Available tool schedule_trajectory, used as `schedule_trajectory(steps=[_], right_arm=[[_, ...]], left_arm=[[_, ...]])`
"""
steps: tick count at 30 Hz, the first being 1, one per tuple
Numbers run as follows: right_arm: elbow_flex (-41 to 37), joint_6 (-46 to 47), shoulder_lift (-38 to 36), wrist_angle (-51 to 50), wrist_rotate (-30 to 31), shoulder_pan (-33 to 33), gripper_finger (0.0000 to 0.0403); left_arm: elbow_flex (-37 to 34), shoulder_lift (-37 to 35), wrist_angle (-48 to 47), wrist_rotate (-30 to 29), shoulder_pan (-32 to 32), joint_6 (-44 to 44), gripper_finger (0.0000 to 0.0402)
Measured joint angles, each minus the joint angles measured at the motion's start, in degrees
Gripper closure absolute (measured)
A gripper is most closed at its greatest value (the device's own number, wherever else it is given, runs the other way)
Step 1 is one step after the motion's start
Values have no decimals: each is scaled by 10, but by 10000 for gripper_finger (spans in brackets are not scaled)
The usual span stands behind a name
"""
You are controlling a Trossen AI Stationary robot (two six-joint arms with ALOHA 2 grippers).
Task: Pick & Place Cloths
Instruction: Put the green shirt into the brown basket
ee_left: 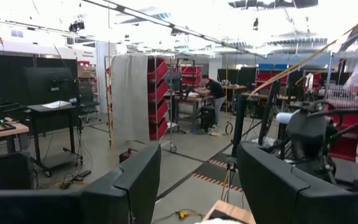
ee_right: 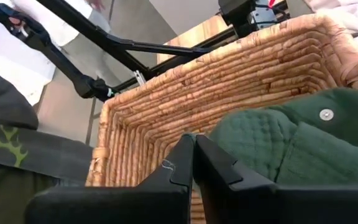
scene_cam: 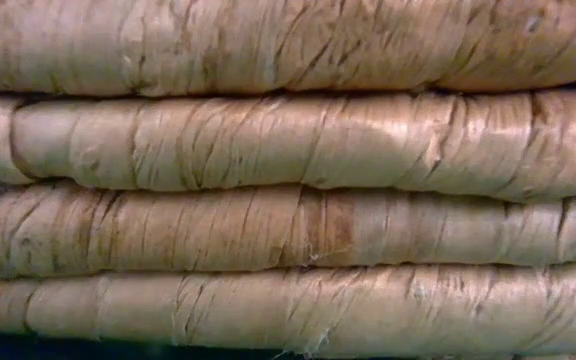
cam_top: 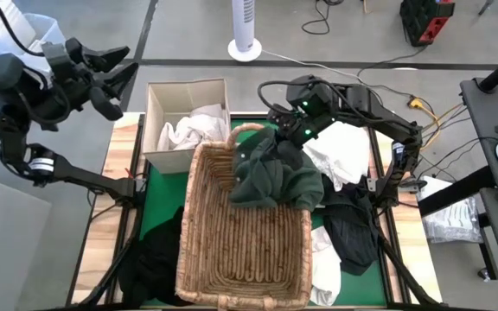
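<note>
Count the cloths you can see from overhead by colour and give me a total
White cloths: 3, one in the cardboard box, one by the right gripper, one beside the wicker basket's near right corner.
Dark green cloths: 1, draped over the basket's far right rim.
Black cloths: 2, one left of the basket, one right of it.
Total: 6
</note>
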Motion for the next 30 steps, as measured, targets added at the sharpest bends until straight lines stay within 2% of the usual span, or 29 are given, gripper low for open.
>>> schedule_trajectory(steps=[5, 14, 18, 22, 26, 28, 30], right_arm=[[0, -5, 0, 2, 4, 0, 366], [0, 1, 0, 1, 4, 0, 239], [0, 5, 0, 0, 4, 0, 200], [0, 10, -1, -20, 7, 0, 189], [0, -13, -7, -85, 62, 0, 193], [0, -57, -10, -134, 92, -4, 195], [0, -144, -13, -189, 133, -4, 194]], left_arm=[[0, 7, -17, 0, 0, -1, 212], [0, 21, -23, 0, 0, -2, 212], [0, 26, -23, 0, 0, -2, 212], [0, 28, -23, 0, 0, -2, 212], [0, 31, -23, 0, 0, -3, 212], [0, 33, -23, 0, 0, -3, 212], [0, 35, -23, 0, 0, -3, 212]])
